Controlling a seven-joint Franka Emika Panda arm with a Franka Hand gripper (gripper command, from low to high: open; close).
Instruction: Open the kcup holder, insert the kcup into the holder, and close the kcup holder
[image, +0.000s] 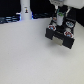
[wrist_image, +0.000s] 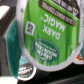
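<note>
The kcup holder (image: 61, 34) is a black box on the white table at the exterior view's right, its pod slots showing from above. My gripper (image: 60, 18) hangs right over it, shut on the kcup (image: 60, 20), a small pod with a green top. In the wrist view the kcup's green lid (wrist_image: 47, 35), printed "Dark Magic", fills most of the picture, tilted and very close. A teal fingertip shows at the kcup's left in that view, and a bit of the other at the right edge.
Red-lidded pods (image: 67, 33) sit in the holder. A white bottle-like object (image: 26, 11) stands at the back, with dark clutter (image: 7, 19) along the exterior view's far left edge.
</note>
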